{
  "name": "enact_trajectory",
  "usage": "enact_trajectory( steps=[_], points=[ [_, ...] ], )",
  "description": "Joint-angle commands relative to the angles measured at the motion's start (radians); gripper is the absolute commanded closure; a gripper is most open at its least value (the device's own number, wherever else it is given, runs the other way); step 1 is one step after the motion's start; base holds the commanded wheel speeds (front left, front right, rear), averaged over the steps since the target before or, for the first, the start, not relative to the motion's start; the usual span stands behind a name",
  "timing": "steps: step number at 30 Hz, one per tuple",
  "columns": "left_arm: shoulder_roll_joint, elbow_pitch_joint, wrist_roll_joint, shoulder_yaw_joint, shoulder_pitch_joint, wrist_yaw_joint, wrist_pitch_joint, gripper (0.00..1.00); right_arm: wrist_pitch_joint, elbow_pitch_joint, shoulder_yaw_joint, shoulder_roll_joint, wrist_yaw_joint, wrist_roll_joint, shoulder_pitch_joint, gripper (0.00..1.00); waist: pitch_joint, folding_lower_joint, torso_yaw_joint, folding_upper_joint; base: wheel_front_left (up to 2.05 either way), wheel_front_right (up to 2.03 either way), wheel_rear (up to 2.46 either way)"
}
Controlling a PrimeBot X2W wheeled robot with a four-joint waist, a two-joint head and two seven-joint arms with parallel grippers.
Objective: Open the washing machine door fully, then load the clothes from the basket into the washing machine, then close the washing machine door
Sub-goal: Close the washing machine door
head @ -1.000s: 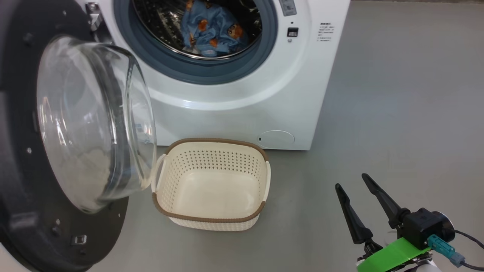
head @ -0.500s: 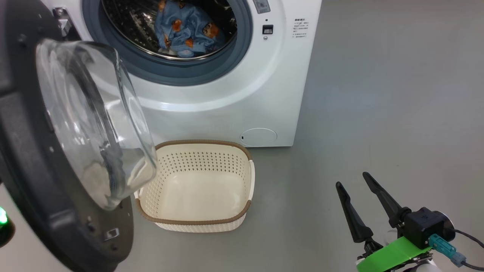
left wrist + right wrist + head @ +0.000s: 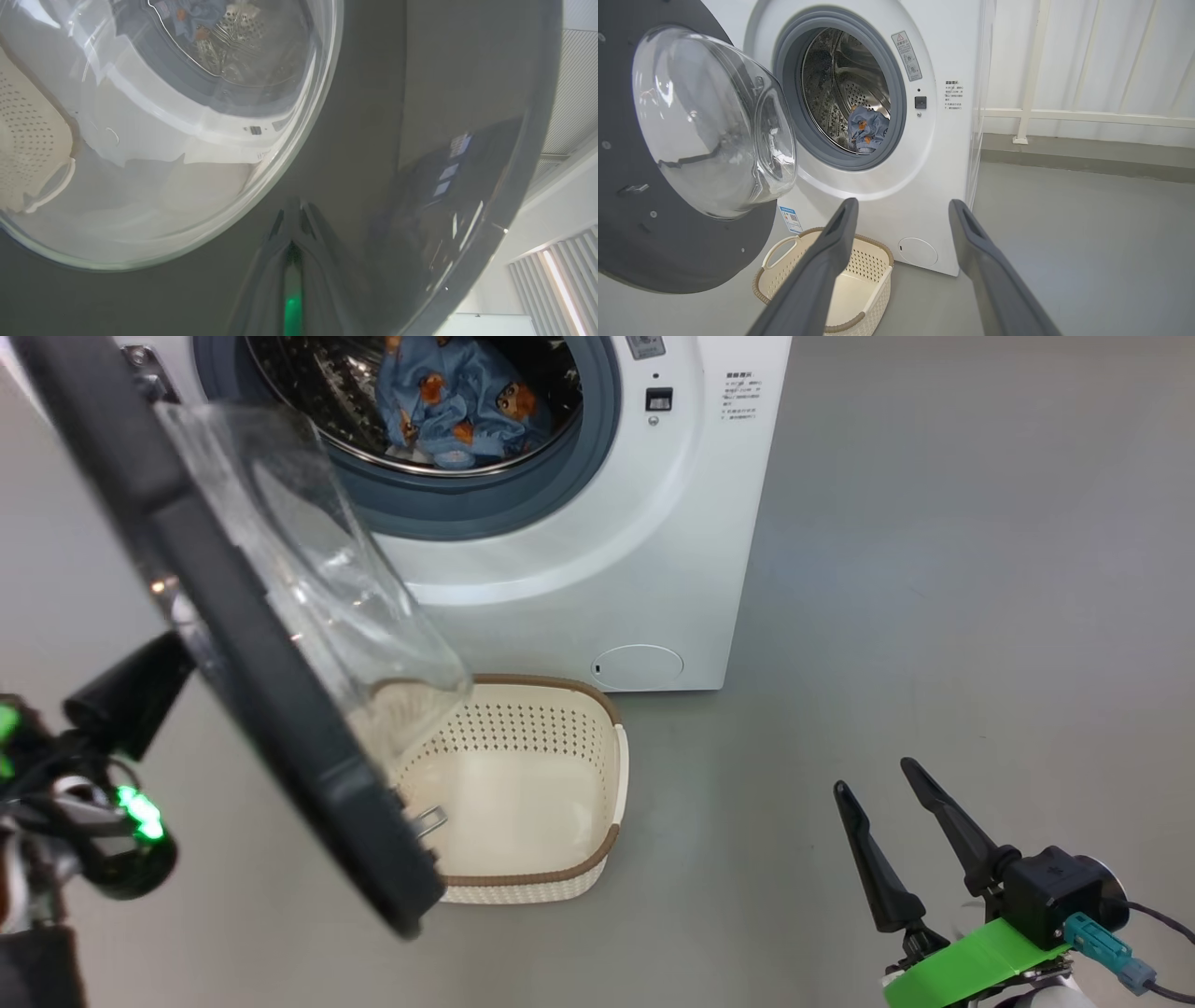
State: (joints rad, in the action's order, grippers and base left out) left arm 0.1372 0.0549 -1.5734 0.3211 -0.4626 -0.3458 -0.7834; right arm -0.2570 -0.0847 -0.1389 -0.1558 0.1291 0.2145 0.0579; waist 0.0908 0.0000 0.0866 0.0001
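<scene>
The left gripper (image 3: 168, 663) has come into the head view, and the washing machine door (image 3: 233, 644) has swung partway shut.
Its fingers (image 3: 273, 266) are pressed together and hold nothing, with their tips at the door's glossy outer rim in the left wrist view. The right gripper (image 3: 873, 775) hangs wide open and empty, well apart. The head view meets the door nearly edge-on, while the right wrist view shows its inner face, the glass bowl (image 3: 710, 126) bulging toward the drum (image 3: 836, 84) where the clothes (image 3: 448, 401) lie. The basket (image 3: 560, 683) sits before the washing machine (image 3: 579, 569), its long axis along the machine's front.
</scene>
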Motion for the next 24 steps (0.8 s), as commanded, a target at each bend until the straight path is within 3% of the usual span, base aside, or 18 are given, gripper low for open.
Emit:
enact_trajectory(
  steps=[1, 11, 24],
  points=[
    [0.007, -0.031, -0.012, -0.005, -0.051, 0.016, -0.017, 1.00, -0.005, 0.027, -0.017, -0.003, 0.002, -0.008, 0.012, 0.00, 0.000, 0.0000, 0.001, -0.0001, 0.00, 0.00, 0.00],
    [-0.053, 0.019, -0.023, -0.069, -0.070, 0.055, -0.010, 1.00, -0.005, 0.021, -0.033, -0.006, 0.002, -0.004, 0.019, 0.00, -0.002, 0.0000, -0.013, -0.0001, 0.00, 0.00, 0.00],
    [-0.075, 0.078, -0.035, -0.111, -0.109, 0.095, 0.020, 1.00, -0.005, 0.018, -0.044, -0.011, 0.002, -0.002, 0.026, 0.00, 0.002, 0.0000, -0.047, -0.0001, 0.00, 0.00, 0.00]
  ],
)
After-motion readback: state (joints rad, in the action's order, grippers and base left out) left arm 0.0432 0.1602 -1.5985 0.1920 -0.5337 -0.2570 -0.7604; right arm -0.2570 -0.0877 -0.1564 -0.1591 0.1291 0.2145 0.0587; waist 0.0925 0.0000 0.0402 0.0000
